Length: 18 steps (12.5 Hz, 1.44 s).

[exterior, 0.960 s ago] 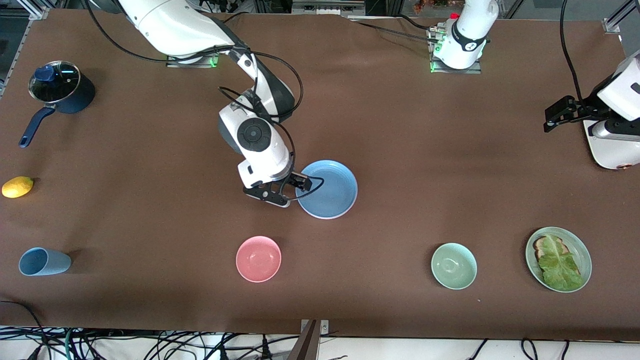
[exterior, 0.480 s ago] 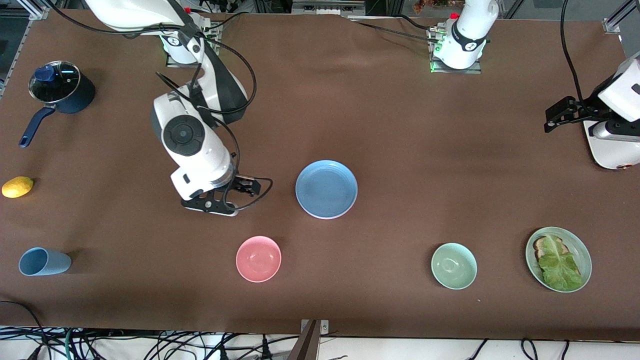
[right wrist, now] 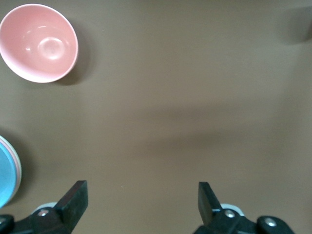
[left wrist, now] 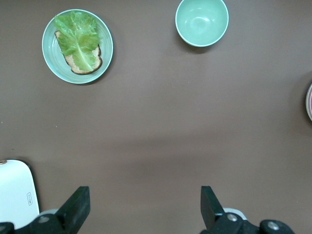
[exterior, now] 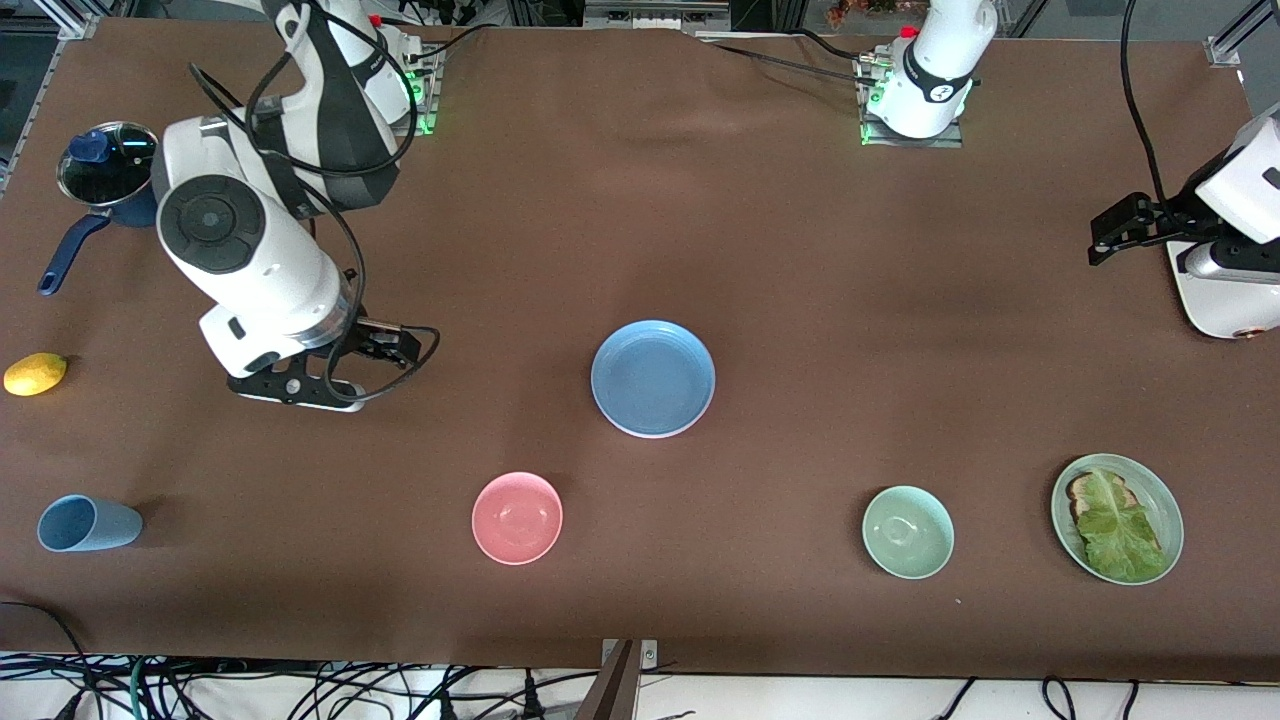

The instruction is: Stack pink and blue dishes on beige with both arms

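Two plates at least are lying stacked mid-table. Going across, the right gripper is hanging with its jaws spread and empty over bare table toward the right arm's end, well apart from the stack. The blue plate is sitting on top, and the right wrist view is showing the pink plate as a rim under it. I cannot tell whether the beige plate is lying beneath. The left gripper is waiting, jaws wide and empty, at its own end. The stacking is looking finished.

The brown table is also carrying a lidded pot, lemon, blue cup, pink bowl, green bowl and green plate of bread and lettuce. Cables are trailing along its edge nearest the front camera.
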Each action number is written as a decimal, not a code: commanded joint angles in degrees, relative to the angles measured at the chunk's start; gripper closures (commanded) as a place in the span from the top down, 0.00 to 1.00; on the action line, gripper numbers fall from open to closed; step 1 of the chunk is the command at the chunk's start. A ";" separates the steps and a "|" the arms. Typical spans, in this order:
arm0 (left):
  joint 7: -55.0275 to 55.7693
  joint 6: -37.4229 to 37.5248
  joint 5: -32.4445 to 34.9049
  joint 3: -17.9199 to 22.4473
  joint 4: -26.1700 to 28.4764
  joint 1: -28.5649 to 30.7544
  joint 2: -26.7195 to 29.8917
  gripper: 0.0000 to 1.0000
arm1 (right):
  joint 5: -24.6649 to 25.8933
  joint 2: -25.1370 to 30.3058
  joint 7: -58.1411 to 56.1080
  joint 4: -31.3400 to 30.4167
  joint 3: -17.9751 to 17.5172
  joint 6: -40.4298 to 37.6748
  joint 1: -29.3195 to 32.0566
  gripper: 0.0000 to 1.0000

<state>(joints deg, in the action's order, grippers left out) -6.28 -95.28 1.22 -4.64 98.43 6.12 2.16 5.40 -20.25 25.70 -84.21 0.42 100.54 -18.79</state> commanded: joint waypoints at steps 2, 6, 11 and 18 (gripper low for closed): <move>-1.10 0.45 -0.60 0.15 -1.13 -0.06 -0.40 1.00 | -7.75 4.42 -9.59 2.27 5.37 -6.13 -0.11 1.00; -1.10 0.45 -0.60 0.06 -1.13 -0.15 -0.49 1.00 | -8.73 11.27 -17.17 1.60 6.18 -13.50 4.27 1.00; -1.10 0.45 -0.51 -0.02 -1.13 -0.15 -0.57 1.00 | -8.65 21.72 -23.76 -5.60 -0.68 -16.16 16.22 1.00; -1.10 0.45 -0.51 -0.11 -1.13 -0.41 -0.66 1.00 | -7.86 20.60 -25.08 -5.26 -6.59 -16.87 21.69 1.00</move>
<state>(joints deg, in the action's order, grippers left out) -6.28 -95.32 1.22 -4.70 98.42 5.88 1.92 -2.28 0.65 1.75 -89.07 -6.64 83.73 1.49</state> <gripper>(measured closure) 0.000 0.000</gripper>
